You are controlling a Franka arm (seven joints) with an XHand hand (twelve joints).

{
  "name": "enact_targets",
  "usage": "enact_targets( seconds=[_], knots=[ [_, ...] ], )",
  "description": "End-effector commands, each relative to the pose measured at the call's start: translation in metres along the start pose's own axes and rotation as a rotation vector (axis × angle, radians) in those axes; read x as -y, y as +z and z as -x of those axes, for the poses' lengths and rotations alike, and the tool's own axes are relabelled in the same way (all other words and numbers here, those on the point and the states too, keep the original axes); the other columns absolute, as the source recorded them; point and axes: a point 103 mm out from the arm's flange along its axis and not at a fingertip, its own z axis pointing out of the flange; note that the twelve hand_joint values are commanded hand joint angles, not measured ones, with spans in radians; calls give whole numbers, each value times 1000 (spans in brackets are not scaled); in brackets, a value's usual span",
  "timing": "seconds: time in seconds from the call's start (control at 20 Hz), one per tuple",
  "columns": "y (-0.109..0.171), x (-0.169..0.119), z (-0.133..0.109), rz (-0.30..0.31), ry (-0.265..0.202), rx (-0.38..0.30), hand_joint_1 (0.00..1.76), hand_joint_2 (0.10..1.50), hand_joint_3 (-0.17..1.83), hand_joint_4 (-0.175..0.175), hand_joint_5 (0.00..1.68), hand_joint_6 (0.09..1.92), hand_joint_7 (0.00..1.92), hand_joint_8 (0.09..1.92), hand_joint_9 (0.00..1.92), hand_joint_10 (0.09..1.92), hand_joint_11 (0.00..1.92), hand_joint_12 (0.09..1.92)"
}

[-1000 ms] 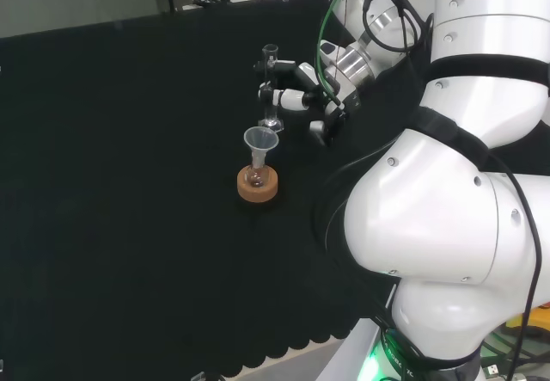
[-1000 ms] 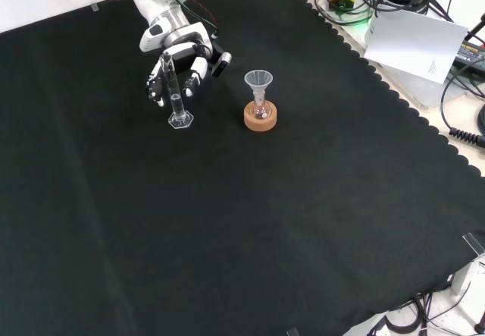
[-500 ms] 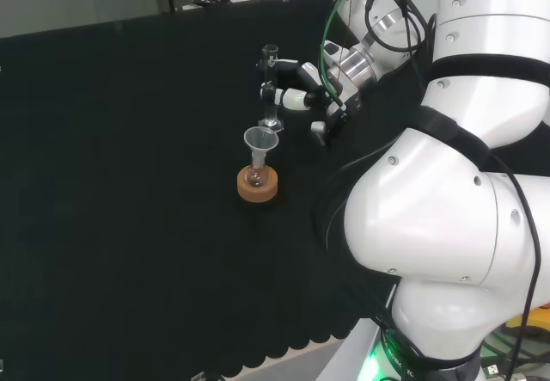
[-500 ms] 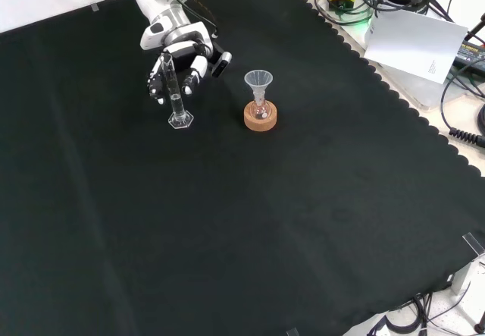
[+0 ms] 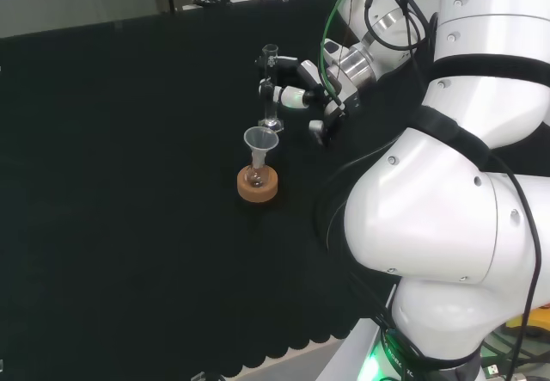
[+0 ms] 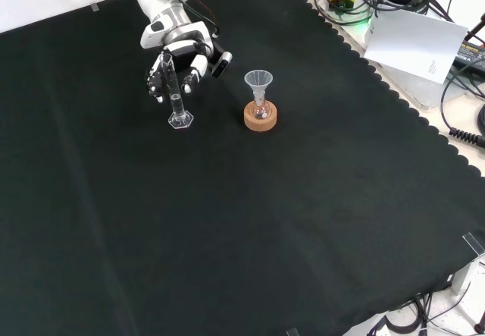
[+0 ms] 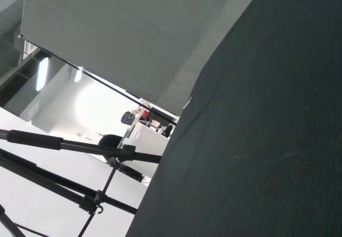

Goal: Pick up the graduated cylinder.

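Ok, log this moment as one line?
phase: grasping | hand: fingers curled round graduated cylinder | cylinder: upright, base on cloth | funnel: in flask, untouched

The black and white hand curls its fingers around the upright clear glass graduated cylinder; nearer, a clear funnel tops a small flask on a cork ring.

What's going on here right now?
The hand is closing in on the cylinder, its fingers curled around the tube's upper part. The cylinder stands upright with its base on the cloth, so it isn't lifted yet. Right of it in the front view, a funnel sits in a flask on a cork ring.
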Motion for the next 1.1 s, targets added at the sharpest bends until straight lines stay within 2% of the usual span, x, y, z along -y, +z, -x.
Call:
enact_targets(
  seconds=[0.05,0.4,0.7,0.9,1.0,1.1],
  knots=[
    [1,0,0,2,3,-4,1101,1067,-175,-3,670,191,654,494,887,362,640,1156],
    [3,2,4,2,14,-7,1115,1073,-175,-4,651,247,659,493,909,331,665,1133],
    [2,3,4,31,16,3,1117,1102,-175,1,630,394,676,493,943,297,663,1137],
    [4,1,4,43,25,46,1124,1183,-175,53,833,560,903,506,1119,274,816,1058],
    [5,1,3,40,28,65,1093,1185,-81,-3,870,944,982,504,1179,252,899,1017],
    [3,0,2,36,27,77,1077,1186,-34,-34,865,1121,1010,506,1201,242,935,1004]
  ],
)
